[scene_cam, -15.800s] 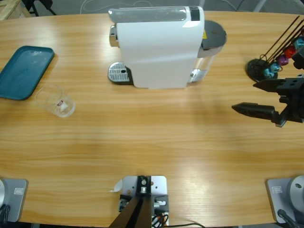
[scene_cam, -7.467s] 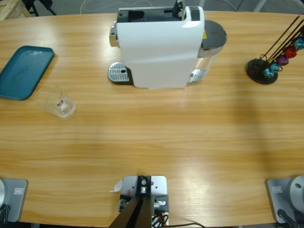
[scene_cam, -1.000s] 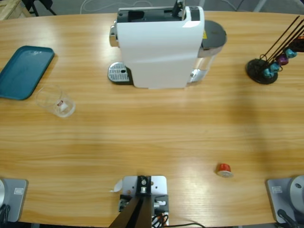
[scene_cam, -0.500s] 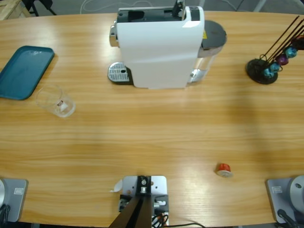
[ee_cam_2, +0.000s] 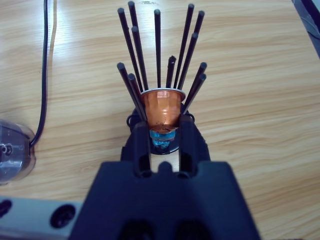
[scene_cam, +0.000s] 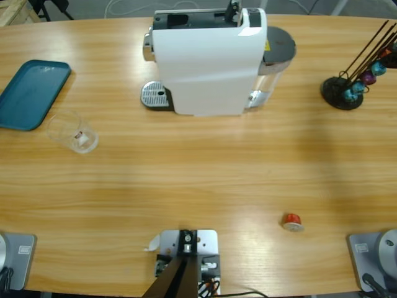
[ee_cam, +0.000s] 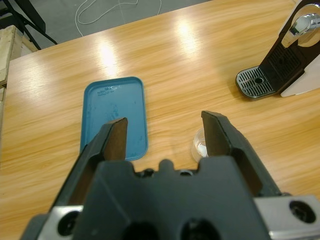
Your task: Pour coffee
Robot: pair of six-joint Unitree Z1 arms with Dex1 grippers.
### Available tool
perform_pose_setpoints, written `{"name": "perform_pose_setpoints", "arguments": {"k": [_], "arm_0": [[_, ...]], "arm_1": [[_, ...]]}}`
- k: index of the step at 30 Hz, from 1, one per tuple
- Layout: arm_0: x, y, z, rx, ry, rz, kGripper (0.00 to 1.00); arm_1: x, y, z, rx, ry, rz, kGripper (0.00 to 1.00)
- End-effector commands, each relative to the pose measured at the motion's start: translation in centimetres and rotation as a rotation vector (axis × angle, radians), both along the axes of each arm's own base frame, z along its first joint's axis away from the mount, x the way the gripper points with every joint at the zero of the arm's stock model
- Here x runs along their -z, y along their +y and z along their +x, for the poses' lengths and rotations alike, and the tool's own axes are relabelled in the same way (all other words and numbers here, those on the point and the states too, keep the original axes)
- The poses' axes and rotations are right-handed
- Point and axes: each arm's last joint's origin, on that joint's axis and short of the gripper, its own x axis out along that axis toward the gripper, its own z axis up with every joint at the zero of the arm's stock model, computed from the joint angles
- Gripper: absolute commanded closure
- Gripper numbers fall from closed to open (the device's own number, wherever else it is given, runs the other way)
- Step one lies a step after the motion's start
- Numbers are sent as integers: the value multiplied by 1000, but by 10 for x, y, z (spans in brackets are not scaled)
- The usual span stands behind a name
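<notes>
No coffee shows in any view. The small clear glass cup (scene_cam: 74, 133) with a red mark stands left of the white coffee machine (scene_cam: 208, 59), whose top lid is up. My left gripper (ee_cam: 165, 120) hovers open above the table, and the cup (ee_cam: 198, 145) peeks out beside its right jaw. In the right wrist view my right gripper (ee_cam_2: 164, 125) is shut on a copper capsule (ee_cam_2: 160, 106) among the black rods of the capsule rack (ee_cam_2: 157, 45). The tip of my right gripper shows in the high view.
A teal tray (scene_cam: 30, 93) lies at the far left, near the cup. The machine's metal drip grate (scene_cam: 155, 96) faces left. A red capsule (scene_cam: 292, 220) lies loose near the front right. The capsule rack (scene_cam: 343, 92) stands at the right edge.
The machine's lid, shut at first, now stands up. The arm at the right edge has mostly left the high view. A red capsule has appeared on the table. My right gripper has moved slightly in the last second.
</notes>
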Motion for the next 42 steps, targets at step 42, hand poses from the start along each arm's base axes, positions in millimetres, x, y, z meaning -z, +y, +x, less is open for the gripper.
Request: {"name": "perform_pose_setpoints", "arguments": {"k": [42], "arm_0": [[8, 0, -8, 52, -12, 2, 372]], "arm_1": [[-200, 79, -122, -1268, -81, -294, 1000]]}}
